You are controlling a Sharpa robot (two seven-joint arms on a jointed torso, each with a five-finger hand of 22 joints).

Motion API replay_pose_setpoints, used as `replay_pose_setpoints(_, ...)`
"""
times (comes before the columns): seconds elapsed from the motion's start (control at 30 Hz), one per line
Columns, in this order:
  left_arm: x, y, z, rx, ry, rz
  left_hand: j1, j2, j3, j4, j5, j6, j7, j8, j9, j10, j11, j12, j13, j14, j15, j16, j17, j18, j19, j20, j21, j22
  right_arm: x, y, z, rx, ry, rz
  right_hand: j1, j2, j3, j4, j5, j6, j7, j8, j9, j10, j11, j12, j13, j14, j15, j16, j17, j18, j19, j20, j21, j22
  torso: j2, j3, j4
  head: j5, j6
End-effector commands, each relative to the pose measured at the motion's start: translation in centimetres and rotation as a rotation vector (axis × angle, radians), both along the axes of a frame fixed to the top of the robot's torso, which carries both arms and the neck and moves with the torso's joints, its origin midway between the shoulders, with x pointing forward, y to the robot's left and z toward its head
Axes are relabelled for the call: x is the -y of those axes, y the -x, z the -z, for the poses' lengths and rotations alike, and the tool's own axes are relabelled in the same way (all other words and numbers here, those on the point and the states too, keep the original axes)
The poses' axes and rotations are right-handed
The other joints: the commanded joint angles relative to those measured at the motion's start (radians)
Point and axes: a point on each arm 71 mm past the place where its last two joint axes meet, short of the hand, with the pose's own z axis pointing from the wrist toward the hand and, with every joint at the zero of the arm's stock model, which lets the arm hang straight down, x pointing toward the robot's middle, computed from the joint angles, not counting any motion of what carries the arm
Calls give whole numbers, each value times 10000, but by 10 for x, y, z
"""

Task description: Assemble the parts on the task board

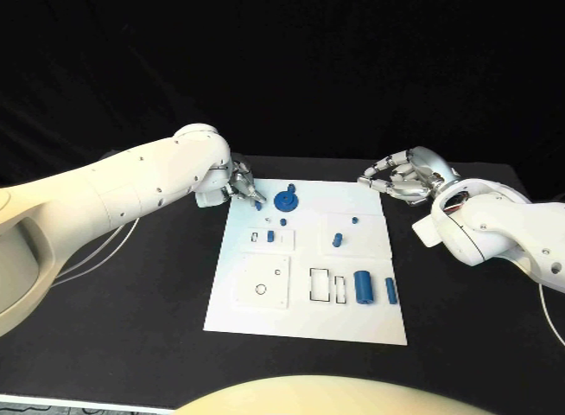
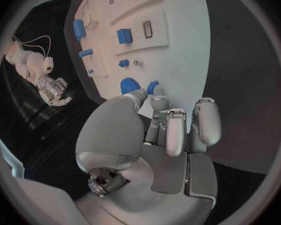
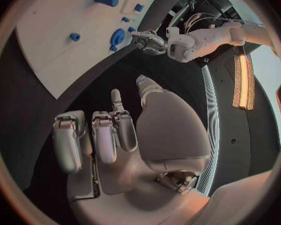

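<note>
Reaching in from the left, the left robot hand (image 1: 243,186) sits at the board's (image 1: 310,320) far left corner, fingertips (image 2: 154,102) at a small blue peg (image 1: 259,205); whether it grips the peg I cannot tell. Just right stands a round blue knob (image 1: 287,202). Mid-board are smaller blue parts (image 1: 338,240), and nearer the front a blue cylinder (image 1: 362,288) beside a slim bar (image 1: 391,290). Right of the board, the right robot hand (image 1: 403,178) hovers above the black desk (image 1: 146,285), fingers curled, holding nothing.

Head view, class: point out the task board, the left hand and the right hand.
task board (image 1: 358,324), head view, bare near corner.
left hand (image 1: 242,185), head view, middle of hand.
right hand (image 1: 403,175), head view, middle of hand.
</note>
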Motion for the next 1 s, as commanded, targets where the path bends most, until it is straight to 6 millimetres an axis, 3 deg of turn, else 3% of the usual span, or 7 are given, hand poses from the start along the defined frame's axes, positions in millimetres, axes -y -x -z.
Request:
replay_pose_setpoints(0.03,2,1,1,-194,89,237,241,-16,172,-22,-57,22,-70,78,16,29,-65,18,-17,757,-48,72,1601,-49,-6,-70,45,18,-1,0,0,77,30,-129,-16,35,-10,-33,41,-60,-24,7,-11,324,68,-9,1919,1050,31,11,2588,-67,1029,65,44,2633,4,3,-4,12,-10)
replay_pose_setpoints(0.17,2,1,1,-246,99,255,798,-92,800,-257,-50,-25,-88,118,28,69,-86,-10,-38,774,-63,100,1661,-54,0,-66,53,49,-1,0,0,83,29,-126,-16,35,-10,-33,41,-60,-24,7,-11,324,68,-9,1919,1050,31,11,2588,-67,1029,65,44,2633,3,6,-6,15,-4)
replay_pose_setpoints(0.37,0,1,1,-259,137,182,979,-212,1393,-410,-35,-56,-69,169,57,136,-79,-23,-42,791,-60,125,1715,-60,17,-60,69,86,-1,0,-1,93,29,-123,-16,35,-10,-33,41,-60,-24,7,-11,324,68,-9,1919,1050,31,11,2588,-67,1029,65,44,2633,0,8,-6,21,-19)
replay_pose_setpoints(0.7,-5,2,0,-113,668,-91,753,-693,3215,-1128,46,-89,-2,446,323,335,-38,-42,-23,805,-21,137,1753,-80,94,-54,134,212,-1,0,-1,107,32,-107,8,48,8,-37,61,-55,-26,13,-13,325,66,-8,1919,1049,29,8,2584,-67,1029,63,44,2633,-10,7,6,50,-6)
replay_pose_setpoints(0.83,-7,5,-2,-33,1347,-243,514,-956,3821,-1471,302,16,-12,542,455,480,-61,30,89,813,-41,144,1773,-105,190,-78,206,334,0,0,-1,124,34,-83,8,48,8,-37,61,-55,-26,13,-13,325,66,-8,1919,1049,29,8,2584,-67,1029,63,44,2633,-17,10,12,76,-10)
replay_pose_setpoints(0.9,-7,8,-4,43,1684,-296,270,-1160,4127,-1696,784,140,-48,589,535,633,-95,115,215,832,-68,170,1826,-130,281,-103,272,447,1,0,-1,133,34,-70,8,48,8,-37,61,-55,-26,13,-13,325,66,-8,1919,1049,29,8,2584,-67,1029,63,44,2633,-14,10,11,76,0)
replay_pose_setpoints(1.0,-9,13,-7,159,2169,-360,130,-1275,4240,-1844,1106,227,-67,599,573,729,-122,166,299,839,-93,180,1844,-146,338,-122,314,518,1,0,-1,143,36,-54,11,49,13,-34,72,-53,-26,16,-14,320,65,-15,1913,1044,28,0,2566,-67,1029,62,44,2633,-20,3,12,82,-2)
